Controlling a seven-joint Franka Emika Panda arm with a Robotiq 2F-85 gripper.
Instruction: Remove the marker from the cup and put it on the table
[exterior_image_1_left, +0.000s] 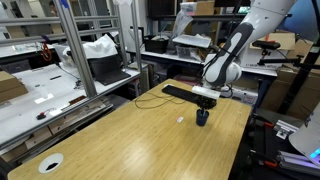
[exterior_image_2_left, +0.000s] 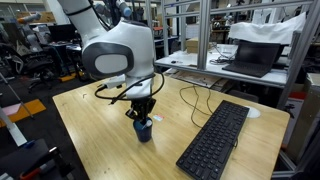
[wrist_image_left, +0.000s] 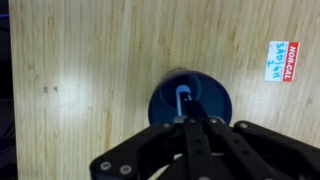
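Observation:
The small dark cup (exterior_image_1_left: 203, 119) stands on the light-wood table (exterior_image_1_left: 120, 140), near the keyboard. In the wrist view I look straight down into the cup (wrist_image_left: 215, 105), and the marker (wrist_image_left: 183, 98) stands inside it with its light tip up. My gripper (wrist_image_left: 190, 122) is directly above the cup's mouth, its fingers drawn together beside the marker's top. In both exterior views the gripper (exterior_image_1_left: 203, 105) (exterior_image_2_left: 143, 113) reaches down to the cup (exterior_image_2_left: 143, 130), and in the second the marker's light top shows there under the fingers.
A black keyboard (exterior_image_2_left: 215, 140) lies beside the cup, also seen in an exterior view (exterior_image_1_left: 185, 93). A cable (exterior_image_2_left: 190, 95) runs over the table behind it. A round white disc (exterior_image_1_left: 50, 163) sits near a corner, a white speck (exterior_image_1_left: 181, 120) lies near the cup, and a label sticker (wrist_image_left: 282, 62) is nearby.

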